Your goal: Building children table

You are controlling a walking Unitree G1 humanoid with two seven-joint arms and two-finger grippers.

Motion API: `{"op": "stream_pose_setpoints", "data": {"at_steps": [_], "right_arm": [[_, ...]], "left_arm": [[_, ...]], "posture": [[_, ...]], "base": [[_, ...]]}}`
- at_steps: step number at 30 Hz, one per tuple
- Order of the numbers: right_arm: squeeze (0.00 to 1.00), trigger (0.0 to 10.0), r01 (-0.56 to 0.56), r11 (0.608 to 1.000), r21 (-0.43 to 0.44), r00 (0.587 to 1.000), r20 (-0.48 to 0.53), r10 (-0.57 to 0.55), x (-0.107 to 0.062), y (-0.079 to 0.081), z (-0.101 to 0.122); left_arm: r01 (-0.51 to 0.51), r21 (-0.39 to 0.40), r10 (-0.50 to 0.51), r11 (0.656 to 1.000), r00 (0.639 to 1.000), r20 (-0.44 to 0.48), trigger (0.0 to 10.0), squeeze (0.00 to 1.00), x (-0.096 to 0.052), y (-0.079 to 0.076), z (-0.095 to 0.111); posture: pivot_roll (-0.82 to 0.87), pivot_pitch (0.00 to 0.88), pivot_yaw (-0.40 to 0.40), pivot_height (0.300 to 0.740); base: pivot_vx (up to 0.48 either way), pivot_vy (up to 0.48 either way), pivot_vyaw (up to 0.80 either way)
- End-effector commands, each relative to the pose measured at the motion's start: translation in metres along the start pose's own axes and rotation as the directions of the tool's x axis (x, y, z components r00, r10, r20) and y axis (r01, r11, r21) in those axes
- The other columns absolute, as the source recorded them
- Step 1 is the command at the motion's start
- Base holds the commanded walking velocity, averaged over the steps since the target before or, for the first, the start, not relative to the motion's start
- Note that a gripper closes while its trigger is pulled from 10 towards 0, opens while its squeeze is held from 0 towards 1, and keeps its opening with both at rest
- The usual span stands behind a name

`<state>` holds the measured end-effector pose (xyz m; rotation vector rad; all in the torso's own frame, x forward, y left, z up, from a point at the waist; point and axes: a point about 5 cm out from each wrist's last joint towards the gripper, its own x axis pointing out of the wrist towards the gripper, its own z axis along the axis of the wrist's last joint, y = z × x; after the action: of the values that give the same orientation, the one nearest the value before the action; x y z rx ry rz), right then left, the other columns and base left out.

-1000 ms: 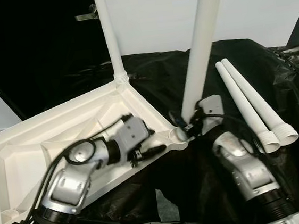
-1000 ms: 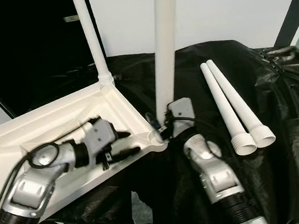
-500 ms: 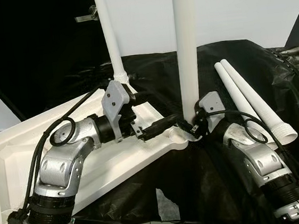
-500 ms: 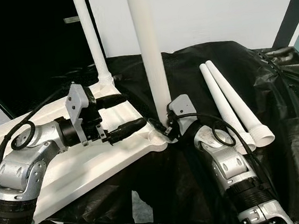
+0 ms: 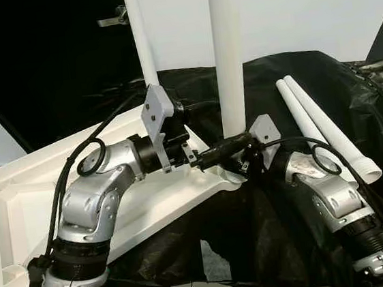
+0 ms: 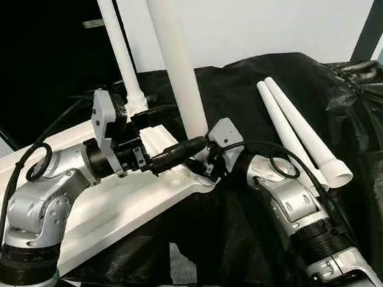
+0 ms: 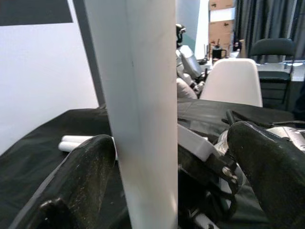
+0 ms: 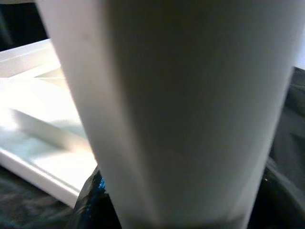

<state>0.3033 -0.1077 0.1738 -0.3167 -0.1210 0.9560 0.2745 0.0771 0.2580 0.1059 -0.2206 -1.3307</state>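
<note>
The white table top (image 5: 123,205) lies upside down on a black cloth. One white leg (image 5: 141,46) stands fixed in its far corner. A second white leg (image 5: 228,57) stands upright over the near corner socket. My right gripper (image 5: 247,159) is shut on this leg's base, partly hidden behind my left finger. My left gripper (image 5: 223,128) is open and straddles the same leg a little higher. In the left wrist view the leg (image 7: 143,119) sits between the two black fingers (image 7: 86,181), with a gap on one side. The right wrist view looks closely at the leg (image 8: 181,109).
Two spare white legs (image 5: 320,130) lie side by side on the black cloth (image 5: 287,72) to the right. A white wall stands behind and a dark opening (image 5: 46,63) lies at the left. A white chair (image 7: 231,78) and a dark chair (image 7: 269,52) stand farther off.
The held leg swung from leaning right to upright over the corner. My left gripper lifted off the table top and came round the leg.
</note>
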Motion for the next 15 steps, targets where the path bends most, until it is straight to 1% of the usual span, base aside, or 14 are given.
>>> {"op": "stream_pose_setpoints", "data": {"at_steps": [1, 2, 5, 8, 9, 10, 11, 12, 13, 15], "right_arm": [[0.0, 10.0, -0.062, 0.998, -0.016, 0.998, 0.028, 0.062, 0.004, 0.004, 0.01], [0.0, 10.0, -0.062, 0.998, -0.016, 0.998, 0.028, 0.062, 0.004, 0.004, 0.01], [0.0, 10.0, -0.13, 0.991, -0.012, 0.991, 0.018, 0.13, 0.004, 0.01, 0.01], [0.0, 10.0, -0.145, 0.989, -0.007, 0.989, 0.013, 0.145, 0.003, 0.011, 0.009], [0.0, 10.0, -0.15, 0.989, -0.007, 0.989, 0.011, 0.15, 0.003, 0.011, 0.009], [0.0, 10.0, -0.15, 0.989, -0.007, 0.989, 0.011, 0.15, 0.003, 0.011, 0.009], [0.0, 10.0, -0.153, 0.988, -0.01, 0.988, 0.01, 0.153, 0.002, 0.012, 0.009], [0.0, 10.0, -0.155, 0.988, -0.011, 0.988, 0.008, 0.155, 0.002, 0.012, 0.009], [0.0, 10.0, -0.155, 0.988, -0.012, 0.988, 0.006, 0.155, 0.002, 0.012, 0.009], [0.0, 10.0, -0.156, 0.988, -0.012, 0.988, 0.006, 0.156, 0.001, 0.012, 0.009]], "left_arm": [[-0.053, -0.014, 0.053, 0.999, 0.999, -0.01, 10.0, 0.0, 0.005, 0.004, -0.001], [-0.053, -0.014, 0.053, 0.999, 0.999, -0.01, 10.0, 0.0, 0.005, 0.004, -0.001], [-0.052, -0.033, 0.052, 0.998, 0.998, 0.018, 10.0, 0.0, 0.008, 0.009, 0.004], [-0.039, -0.056, 0.041, 0.998, 0.998, 0.039, 10.0, 0.0, 0.009, 0.01, 0.007], [-0.032, -0.071, 0.035, 0.997, 0.998, 0.045, 9.6, 0.0, 0.009, 0.01, 0.009], [-0.032, -0.071, 0.035, 0.997, 0.998, 0.045, 9.6, 0.0, 0.009, 0.01, 0.009], [-0.025, -0.078, 0.029, 0.997, 0.998, 0.05, 3.6, 0.0, 0.009, 0.009, 0.01], [-0.022, -0.081, 0.026, 0.997, 0.998, 0.052, 3.3, 0.0, 0.009, 0.009, 0.011], [-0.018, -0.081, 0.023, 0.997, 0.998, 0.056, 0.0, 0.0, 0.009, 0.01, 0.011], [-0.02, -0.082, 0.024, 0.996, 0.998, 0.059, 0.0, 0.0, 0.008, 0.01, 0.012]], "posture": [[0.06, 0.0, 0.016, 0.74], [0.06, 0.0, 0.016, 0.74], [0.06, 0.0, 0.02, 0.74], [0.06, 0.0, 0.023, 0.74], [0.06, 0.0, 0.024, 0.74], [0.06, 0.0, 0.024, 0.74], [0.06, 0.0, 0.025, 0.74], [0.06, 0.0, 0.026, 0.74], [0.06, 0.0, 0.026, 0.74], [0.06, 0.0, 0.028, 0.74]], "base": [[0.0, 0.0, 0.0], [0.0, 0.0, 0.0], [0.0, 0.0, 0.0], [0.0, 0.0, 0.0], [0.0, 0.0, 0.0], [0.0, 0.0, 0.0], [0.0, 0.0, 0.0], [0.0, 0.0, 0.0], [0.0, 0.0, 0.0], [0.0, 0.0, 0.0]]}}
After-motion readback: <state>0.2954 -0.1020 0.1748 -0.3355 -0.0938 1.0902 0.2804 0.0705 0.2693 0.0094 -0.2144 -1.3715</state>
